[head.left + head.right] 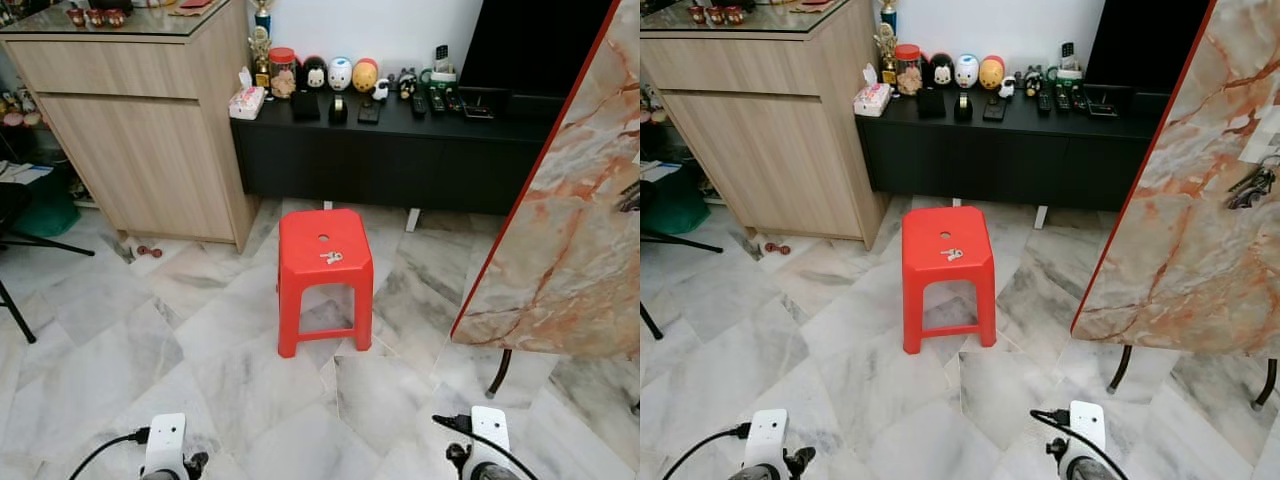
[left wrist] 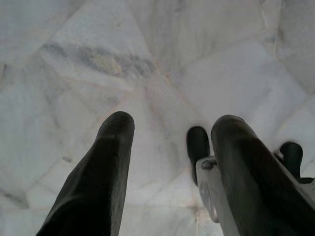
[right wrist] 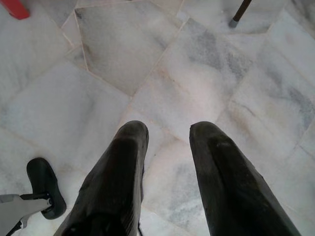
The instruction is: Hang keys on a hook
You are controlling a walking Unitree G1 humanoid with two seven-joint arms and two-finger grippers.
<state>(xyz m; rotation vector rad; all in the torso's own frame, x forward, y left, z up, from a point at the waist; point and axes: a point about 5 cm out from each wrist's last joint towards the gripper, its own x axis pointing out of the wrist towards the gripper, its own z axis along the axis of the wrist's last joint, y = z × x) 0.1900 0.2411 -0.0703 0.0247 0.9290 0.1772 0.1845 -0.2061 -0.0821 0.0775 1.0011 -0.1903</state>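
Keys wait on the red stool; I have both arms hanging low, nothing picked up yet.

The keys [image 1: 331, 258] lie on the seat of the red plastic stool [image 1: 324, 275], just off its centre hole, at a height I judge my arms can reach without bending to the marble floor [image 1: 130, 340]. To my right stands a slanted marble-pattern panel [image 1: 570, 210]; a dark bunch [image 1: 1250, 187] hangs on it in the right eye view, so I take the hook to be there, though I cannot make it out. My left pincer [image 2: 172, 167] and right pincer [image 3: 167, 172] both point straight down at the floor, fingers spread apart and empty, well short of the stool. Next I must step forward.
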